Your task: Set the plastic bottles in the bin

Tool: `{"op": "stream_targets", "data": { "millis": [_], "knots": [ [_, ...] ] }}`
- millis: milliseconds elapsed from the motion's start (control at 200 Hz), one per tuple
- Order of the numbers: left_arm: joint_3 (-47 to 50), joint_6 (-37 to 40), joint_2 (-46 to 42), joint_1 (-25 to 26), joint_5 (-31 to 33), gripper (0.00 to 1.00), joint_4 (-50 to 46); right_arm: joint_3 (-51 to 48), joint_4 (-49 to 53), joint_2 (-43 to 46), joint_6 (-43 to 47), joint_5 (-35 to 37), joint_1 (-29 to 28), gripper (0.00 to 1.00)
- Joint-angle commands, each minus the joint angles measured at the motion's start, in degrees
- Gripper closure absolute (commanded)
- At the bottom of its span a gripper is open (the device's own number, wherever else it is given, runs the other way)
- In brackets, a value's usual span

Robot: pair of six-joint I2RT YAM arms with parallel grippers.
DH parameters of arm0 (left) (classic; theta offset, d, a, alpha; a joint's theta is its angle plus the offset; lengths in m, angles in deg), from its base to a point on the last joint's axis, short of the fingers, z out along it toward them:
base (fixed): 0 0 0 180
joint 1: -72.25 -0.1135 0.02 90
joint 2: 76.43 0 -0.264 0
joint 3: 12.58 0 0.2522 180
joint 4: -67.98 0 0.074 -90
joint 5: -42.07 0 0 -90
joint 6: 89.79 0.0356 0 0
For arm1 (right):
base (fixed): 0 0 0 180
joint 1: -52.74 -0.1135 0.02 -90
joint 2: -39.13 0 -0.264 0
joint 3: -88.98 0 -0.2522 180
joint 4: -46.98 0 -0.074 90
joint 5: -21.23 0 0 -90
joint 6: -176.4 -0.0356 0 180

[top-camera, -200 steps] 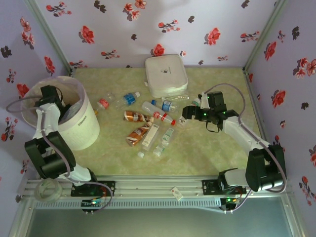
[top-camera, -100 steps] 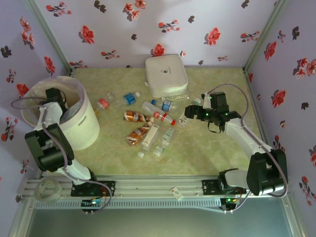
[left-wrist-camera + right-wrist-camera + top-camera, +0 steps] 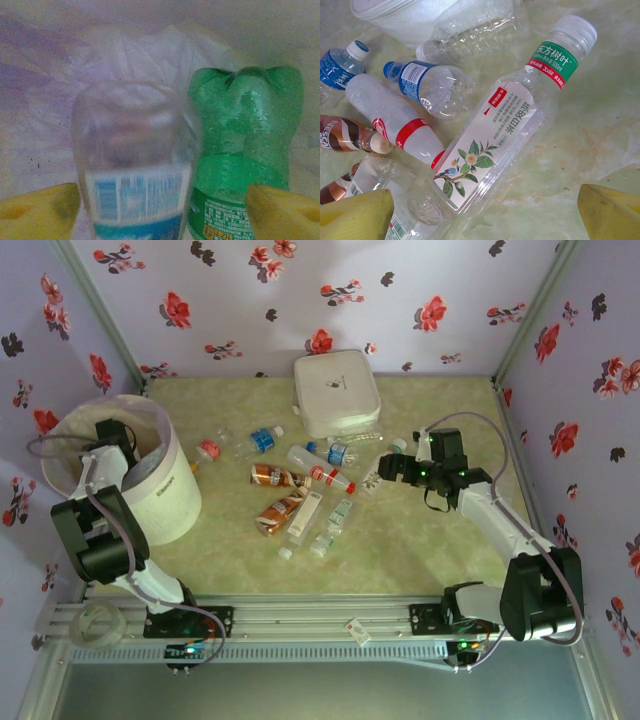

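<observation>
Several plastic bottles (image 3: 300, 485) lie scattered in the middle of the table. My right gripper (image 3: 386, 468) hovers open at the pile's right end, just above a clear bottle with a flower label (image 3: 505, 125) and a white cap. Its yellow fingertips (image 3: 355, 215) stand wide apart, holding nothing. My left gripper (image 3: 110, 436) reaches into the white bin (image 3: 160, 502) at the left. Inside the bin, a clear bottle with a blue-white label (image 3: 135, 150) sits blurred between the spread fingers (image 3: 40, 210), next to a green bottle (image 3: 245, 140). The left gripper (image 3: 164, 205) is open.
A flat white square box (image 3: 336, 392) lies at the back, with a crushed clear bottle (image 3: 475, 30) against it. A blue-labelled bottle (image 3: 430, 87), a red-banded one (image 3: 395, 120) and a brown one (image 3: 345, 135) lie left of the flower bottle. Flowered walls enclose the table.
The right arm has drawn slightly to the right, off the pile's edge. The left arm has shifted a little at the bin's rim and its elbow has moved slightly toward the back.
</observation>
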Motion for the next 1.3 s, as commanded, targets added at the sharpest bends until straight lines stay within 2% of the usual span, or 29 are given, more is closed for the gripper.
{"op": "stream_targets", "data": {
  "millis": [0, 380, 570, 680, 810, 930, 1090, 1175, 1295],
  "knots": [
    [-0.54, -0.18, -2.04, 0.42, -0.10, 0.07, -1.04, -0.56, 1.21, 1.69, -0.59, 1.03, 0.61, 0.05],
    [-7.46, -0.21, -11.23, 0.97, -3.08, 0.05, -7.12, 1.77, 5.23, 0.69, -3.64, 5.27, 0.63, 0.06],
    [-14.05, 0.48, -17.16, 1.04, -3.34, 0.05, -12.96, 1.35, 3.28, -2.27, -10.16, 4.37, 0.26, 0.09],
    [-16.92, 0.28, -21.28, 1.00, -2.83, 0.05, -15.31, 1.68, 2.96, -4.77, -15.62, 7.86, -3.09, 0.10],
    [-21.13, -0.35, -26.30, 1.24, -0.61, 0.05, -17.68, 3.97, 3.12, -8.12, -17.93, 13.80, -9.28, 0.09],
    [-25.92, -1.53, -28.98, 1.73, -1.12, 0.05, -19.83, 6.42, 2.94, -12.87, -20.66, 15.48, -12.30, 0.08],
    [-32.75, -3.73, -30.31, 6.03, -1.52, 0.06, -21.80, 8.03, 3.88, -17.68, -21.15, 19.78, -13.01, 0.08],
    [-36.28, -5.00, -29.57, 9.06, -3.29, 0.01, -22.73, 8.22, 3.46, -19.11, -21.41, 20.91, -13.07, 0.08],
    [-38.75, -7.82, -28.74, 16.10, -6.26, 0.00, -21.99, 8.56, 2.33, -20.94, -21.75, 20.56, -13.04, 0.08]
  ]
}}
